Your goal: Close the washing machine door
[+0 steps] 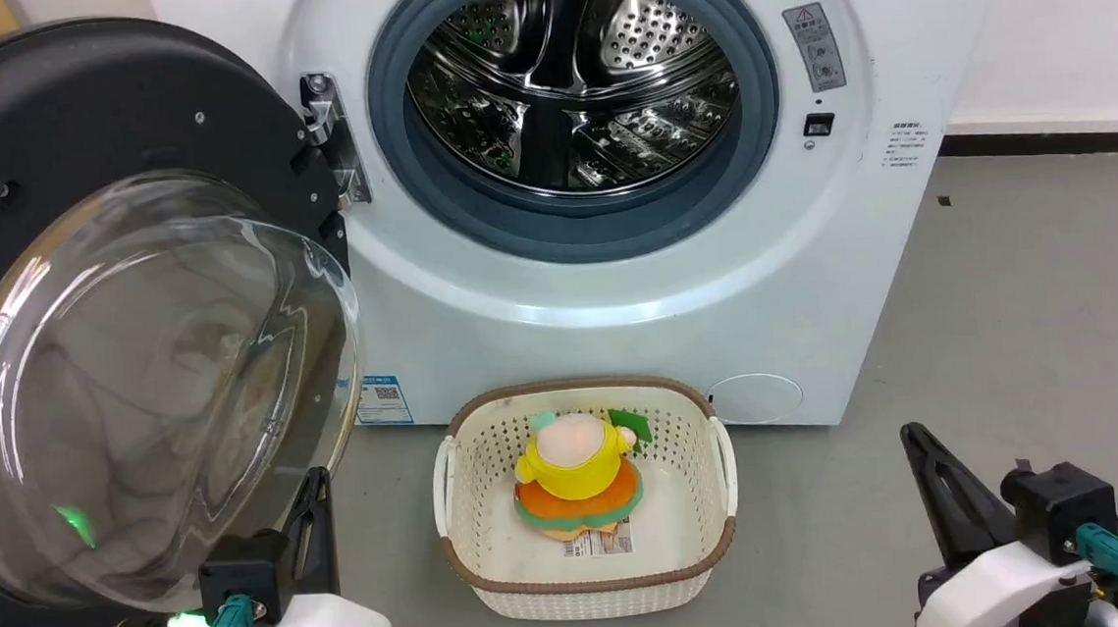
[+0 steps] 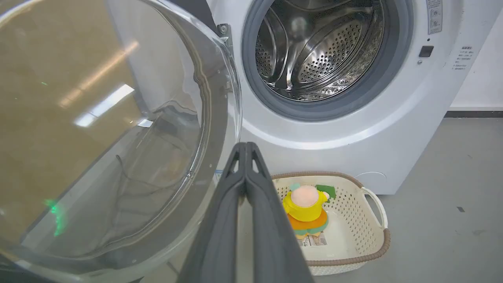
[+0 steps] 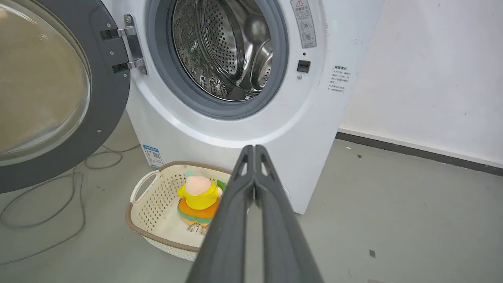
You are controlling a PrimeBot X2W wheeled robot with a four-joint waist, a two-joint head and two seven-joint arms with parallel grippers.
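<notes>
Washing machine door (image 1: 126, 314) hangs wide open, at 9 o'clock of the round opening, held by a metal hinge (image 1: 330, 138). Washing machine (image 1: 616, 280) shows its steel drum (image 1: 572, 76) inside a grey gasket (image 1: 762, 122).

Labels: grey warning sticker (image 1: 814, 47) with a triangle at 2 o'clock of the opening; small printed notice (image 1: 906, 145) at 3 o'clock; blue label (image 1: 384, 400) with a QR code at 7 o'clock. We cannot read any of the text.

Cream basket (image 1: 593, 587) at 6 o'clock holds a yellow-and-orange plush toy (image 1: 578, 474) over a barcode tag (image 1: 598, 544).

Left gripper (image 2: 245, 147), fingers pressed together and empty, sits near the door's lower rim; we cannot tell if they touch. Right gripper (image 3: 254, 148) is likewise clenched and empty, well apart from the machine.
</notes>
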